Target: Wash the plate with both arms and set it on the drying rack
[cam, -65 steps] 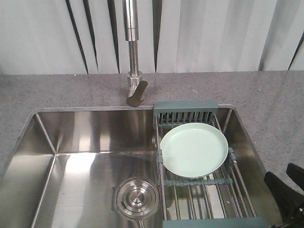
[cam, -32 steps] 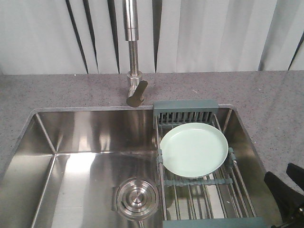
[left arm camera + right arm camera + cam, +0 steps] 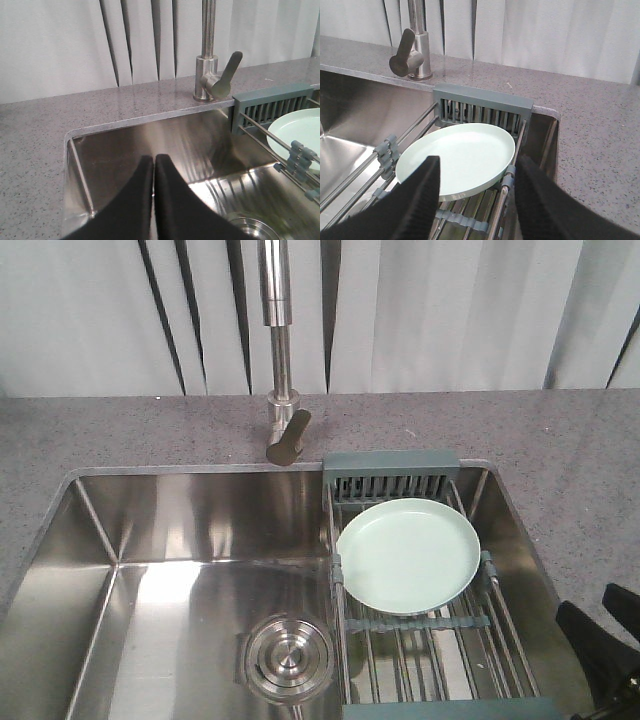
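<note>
Left gripper (image 3: 153, 165) together, lower centre over sink (image 3: 150, 140). Plate (image 3: 408, 555) flat on drying rack (image 3: 400, 475), right of centre. Right gripper (image 3: 475, 182) apart, near plate's front edge. Likely rigid, light, slippery; grip the rim.

Ahead of the black right gripper (image 3: 477, 185) lies a plain pale mint-green plate (image 3: 457, 159) on a rack (image 3: 482, 106) with a dull teal-grey frame and steel rods. Beyond the black left gripper (image 3: 153, 165): a shiny steel sink (image 3: 165, 137), a grey speckled counter (image 3: 35, 140) and pale grey striped curtains (image 3: 55, 45).
</note>
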Robot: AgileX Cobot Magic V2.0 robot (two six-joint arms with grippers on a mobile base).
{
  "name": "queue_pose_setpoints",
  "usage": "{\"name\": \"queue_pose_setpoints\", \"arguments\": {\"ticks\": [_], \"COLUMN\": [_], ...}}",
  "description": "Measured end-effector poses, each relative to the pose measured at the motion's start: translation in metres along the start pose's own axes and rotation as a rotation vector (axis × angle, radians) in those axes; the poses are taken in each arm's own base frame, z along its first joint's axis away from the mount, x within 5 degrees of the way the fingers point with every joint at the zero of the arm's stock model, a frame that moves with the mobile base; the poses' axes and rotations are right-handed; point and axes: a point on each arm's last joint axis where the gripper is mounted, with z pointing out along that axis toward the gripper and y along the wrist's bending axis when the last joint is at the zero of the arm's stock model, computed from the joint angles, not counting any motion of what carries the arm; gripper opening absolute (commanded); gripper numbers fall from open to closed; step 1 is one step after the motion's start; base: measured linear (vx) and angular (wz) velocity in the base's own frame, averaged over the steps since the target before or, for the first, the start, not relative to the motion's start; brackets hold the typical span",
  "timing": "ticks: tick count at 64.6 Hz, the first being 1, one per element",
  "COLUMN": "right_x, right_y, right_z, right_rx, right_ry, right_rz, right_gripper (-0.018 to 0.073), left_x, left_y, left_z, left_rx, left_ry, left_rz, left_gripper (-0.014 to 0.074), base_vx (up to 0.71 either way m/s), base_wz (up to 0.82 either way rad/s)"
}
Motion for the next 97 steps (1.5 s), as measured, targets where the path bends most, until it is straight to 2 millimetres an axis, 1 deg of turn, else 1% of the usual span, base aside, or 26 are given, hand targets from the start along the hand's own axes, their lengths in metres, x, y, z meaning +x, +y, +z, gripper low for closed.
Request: {"name": "queue_pose_setpoints", "arguments": {"ticks": [38,42,44,48,57,97], "right_x": [0.0000,0.0000,0.0000,0.0000,0.0000,0.0000], "right_y": [0.0000,0.0000,0.0000,0.0000,0.0000,0.0000], "right_z": [0.0000,0.0000,0.0000,0.0000,0.0000,0.0000], "right_rx": [0.000,0.000,0.000,0.000,0.000,0.000], "right_ry": [0.000,0.000,0.000,0.000,0.000,0.000], "right_rz": [0.000,0.000,0.000,0.000,0.000,0.002], "right_gripper": [0.0347,0.0333,0.0312,0.0234,-0.0018,-0.0009], "left_x": [0.0000,0.0000,0.0000,0.0000,0.0000,0.0000], "left_y": [0.0000,0.0000,0.0000,0.0000,0.0000,0.0000], "left_z": [0.0000,0.0000,0.0000,0.0000,0.0000,0.0000], "left_rx": [0.000,0.000,0.000,0.000,0.000,0.000], "left_ry": [0.000,0.000,0.000,0.000,0.000,0.000], "left_rz": [0.000,0.000,0.000,0.000,0.000,0.000], "left_gripper": [-0.0006,-0.0006,-0.0006,-0.0006,-0.0006,-0.0006], "base_vx": [0.00,0.00,0.00,0.00,0.00,0.00], "base_wz": [0.00,0.00,0.00,0.00,0.00,0.00]}}
